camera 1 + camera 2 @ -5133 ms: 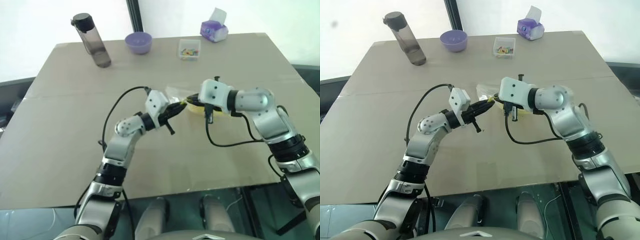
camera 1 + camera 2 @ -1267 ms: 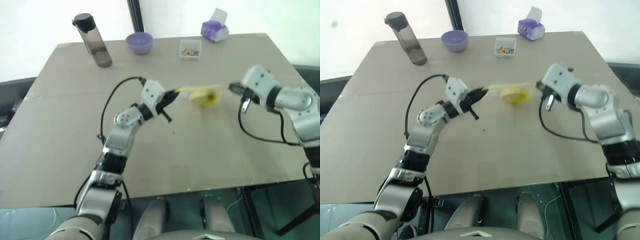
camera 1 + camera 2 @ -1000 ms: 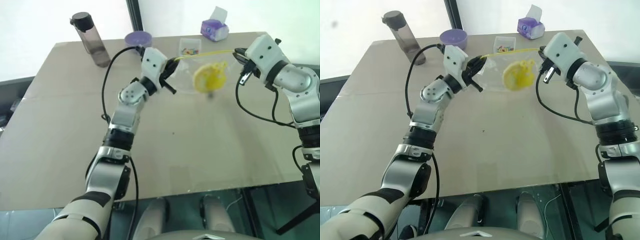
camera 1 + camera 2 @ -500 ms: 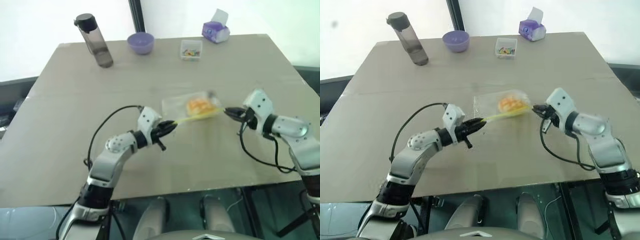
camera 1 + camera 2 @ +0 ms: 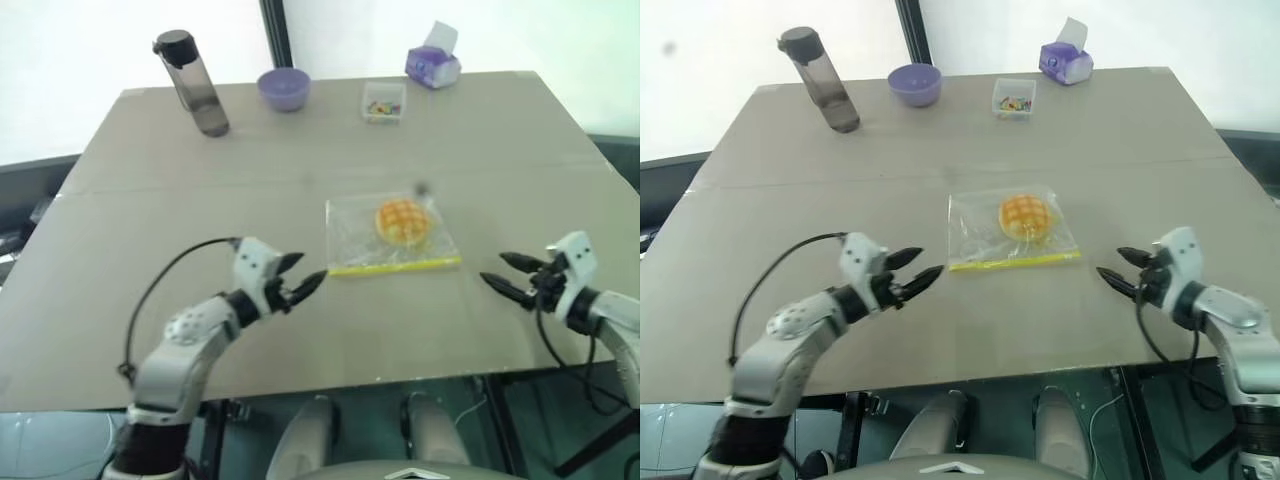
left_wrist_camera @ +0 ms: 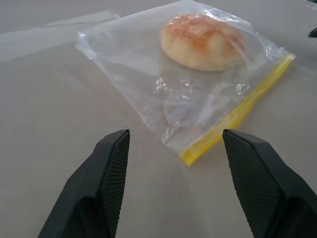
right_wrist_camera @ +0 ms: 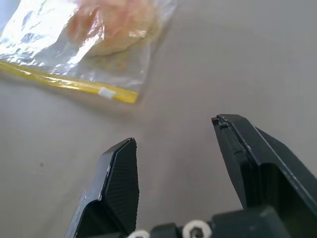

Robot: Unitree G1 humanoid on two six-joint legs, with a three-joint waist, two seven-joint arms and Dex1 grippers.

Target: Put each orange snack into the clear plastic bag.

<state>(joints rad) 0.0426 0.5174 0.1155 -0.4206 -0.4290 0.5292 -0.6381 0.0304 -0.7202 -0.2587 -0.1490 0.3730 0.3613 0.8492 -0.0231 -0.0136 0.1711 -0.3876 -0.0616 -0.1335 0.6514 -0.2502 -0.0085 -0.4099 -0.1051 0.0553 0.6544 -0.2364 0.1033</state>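
On a tan table (image 5: 150,240), going left to right: the left gripper (image 5: 297,276) hovers with fingers spread and empty, just beside the near-left corner of the clear plastic bag (image 5: 390,237). The bag lies flat mid-table with the orange snack (image 5: 403,220) inside it, yellow seal strip facing the robot. Farther right, the right gripper (image 5: 510,275) is also spread and empty — near the bag's right corner, not touching. Likely risk: whether the strip is pressed shut cannot be told, so a nudge could let the bun slide out.
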